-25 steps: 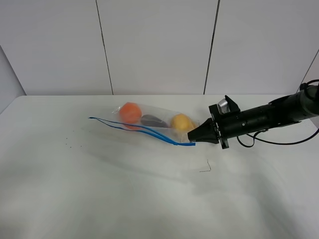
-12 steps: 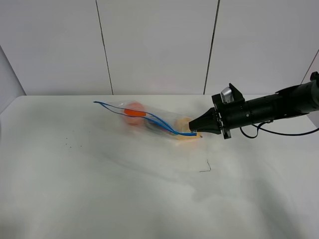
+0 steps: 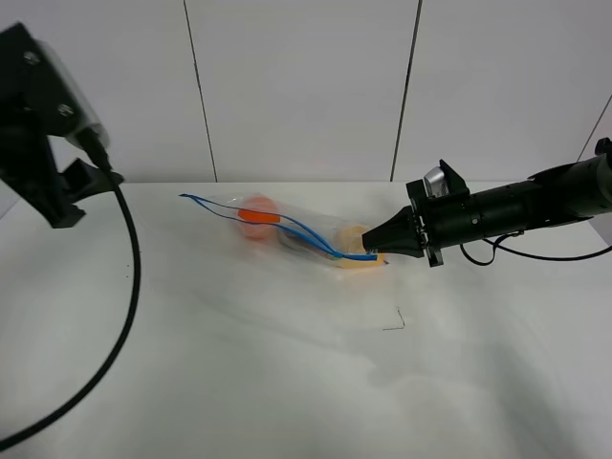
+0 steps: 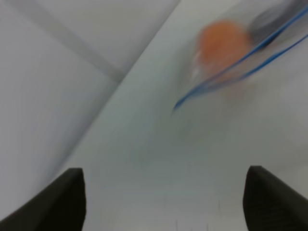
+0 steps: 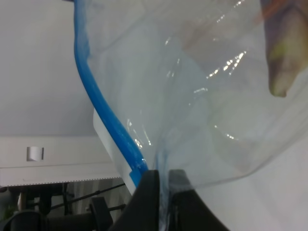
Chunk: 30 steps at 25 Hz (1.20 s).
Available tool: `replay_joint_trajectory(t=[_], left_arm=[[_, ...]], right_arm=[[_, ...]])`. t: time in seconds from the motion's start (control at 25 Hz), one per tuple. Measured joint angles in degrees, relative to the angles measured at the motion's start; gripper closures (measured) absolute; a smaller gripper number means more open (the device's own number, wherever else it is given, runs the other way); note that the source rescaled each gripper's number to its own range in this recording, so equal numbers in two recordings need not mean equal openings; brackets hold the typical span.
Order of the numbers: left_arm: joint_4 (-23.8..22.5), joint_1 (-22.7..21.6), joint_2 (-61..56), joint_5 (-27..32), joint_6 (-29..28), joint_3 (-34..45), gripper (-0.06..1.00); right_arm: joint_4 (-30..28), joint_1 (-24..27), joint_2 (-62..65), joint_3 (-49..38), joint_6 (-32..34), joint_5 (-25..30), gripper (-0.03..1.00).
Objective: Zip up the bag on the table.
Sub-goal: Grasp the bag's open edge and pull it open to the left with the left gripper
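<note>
The clear bag (image 3: 304,222) lies on the white table (image 3: 287,392), its blue zipper strip (image 3: 308,236) open in two strands. Orange produce (image 3: 256,216) and yellow produce (image 3: 354,236) show through it; the purple piece is blurred. My right gripper (image 3: 375,253) is shut on the bag's right corner at the zipper end and holds it slightly raised; the right wrist view shows its fingers (image 5: 150,197) pinching plastic beside the strip (image 5: 108,122). My left arm (image 3: 43,105) hangs high at the far left. My left gripper (image 4: 163,202) is open and empty, away from the bag (image 4: 226,53).
The left arm's black cable (image 3: 124,287) loops down over the table's left side. A small dark mark (image 3: 394,323) lies on the table in front of the right gripper. A grey panelled wall stands behind the table's far edge.
The right gripper lifted the bag's corner up and back, shifting the bag and its zipper strands. Since then the left arm has come into view at the upper left.
</note>
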State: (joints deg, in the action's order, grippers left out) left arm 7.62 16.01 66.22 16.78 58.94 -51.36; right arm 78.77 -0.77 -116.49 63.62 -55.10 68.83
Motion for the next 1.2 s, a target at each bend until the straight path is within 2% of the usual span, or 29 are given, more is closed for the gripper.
replay_joint_trajectory(t=[0.2,0.36,0.6,0.76,0.84,1.04,1.2], left_arm=[[-0.5,11.3,8.2,-11.1,8.4,0.0,0.09],[-0.5,18.4,15.7,-19.6,9.5,0.0,0.10],[-0.5,27.3,27.1,-37.0,8.6,0.0,0.11],[-0.5,30.4,32.8,-45.9,6.4,0.0,0.11],[-0.5,31.1,34.8,-48.2,6.1,0.0,0.11],[-0.6,31.1,38.9,-50.1,5.9,0.0,0.12],[-2.8,31.1,41.0,-51.1,5.8,0.0,0.12]], right_arm=[[0.1,0.0,0.0,0.0,0.0,0.0,0.97],[0.5,0.0,0.0,0.0,0.1,0.0,0.97],[1.6,0.0,0.0,0.0,1.0,0.0,0.97],[1.7,0.0,0.0,0.0,2.0,0.0,0.97],[1.7,0.0,0.0,0.0,2.0,0.0,0.97],[1.8,0.0,0.0,0.0,2.0,0.0,0.97],[1.8,0.0,0.0,0.0,2.0,0.0,0.97]])
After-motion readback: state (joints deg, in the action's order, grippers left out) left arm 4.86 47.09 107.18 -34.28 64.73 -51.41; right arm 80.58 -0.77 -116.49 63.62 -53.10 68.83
